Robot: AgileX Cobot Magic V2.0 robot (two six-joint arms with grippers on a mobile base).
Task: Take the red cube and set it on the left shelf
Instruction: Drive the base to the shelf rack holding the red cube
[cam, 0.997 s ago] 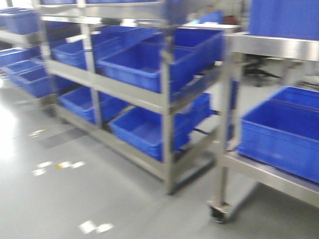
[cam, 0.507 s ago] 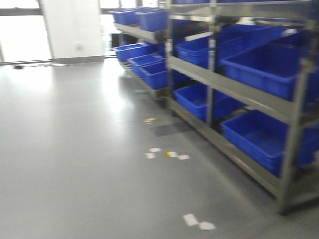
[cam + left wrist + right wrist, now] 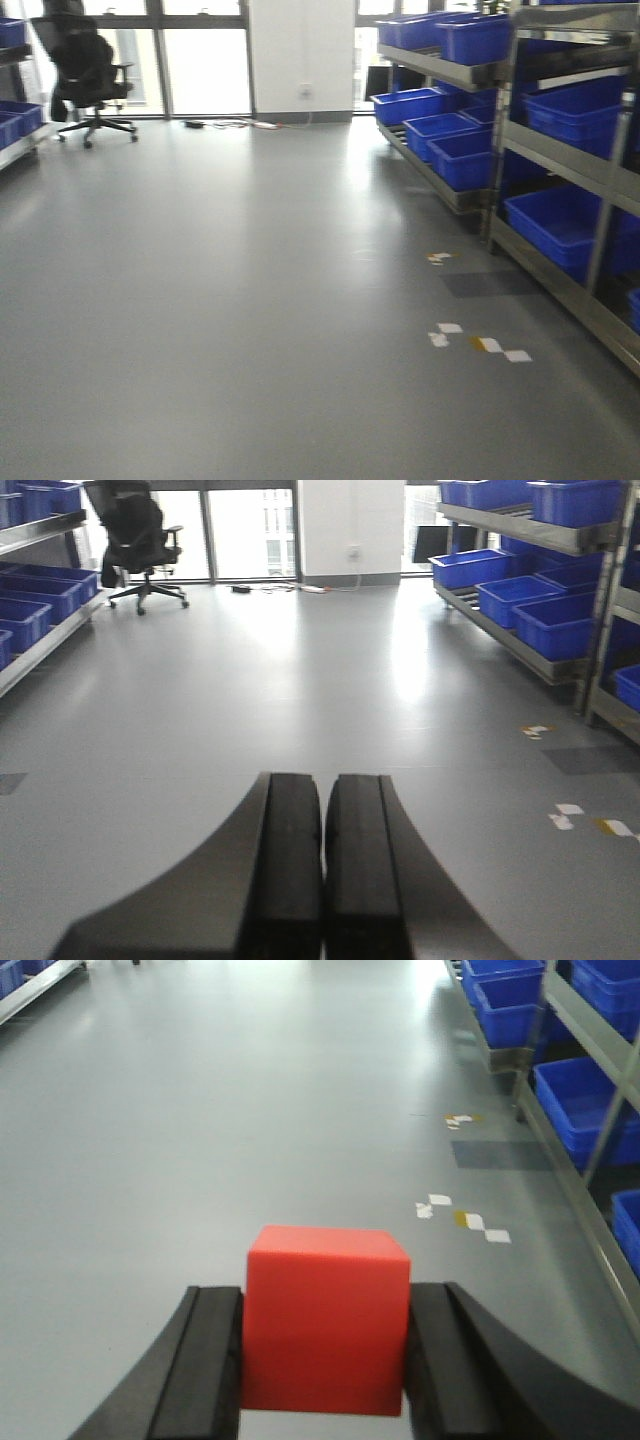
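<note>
Red cube [image 3: 327, 1315] clamped in right pincer [image 3: 325, 1380], lower centre of the wrist view, over bare floor [image 3: 250, 1110]. Left pincer [image 3: 323, 870] closed, empty. The left shelf [image 3: 50, 640] is probably the rack at the frame's left edge. Hold the grip firm, approach square, avoid jolts.

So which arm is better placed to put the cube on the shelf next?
Right, I'd say. The right gripper is shut on the cube, while the left gripper is shut and empty. Only floor lies ahead of both.
</note>
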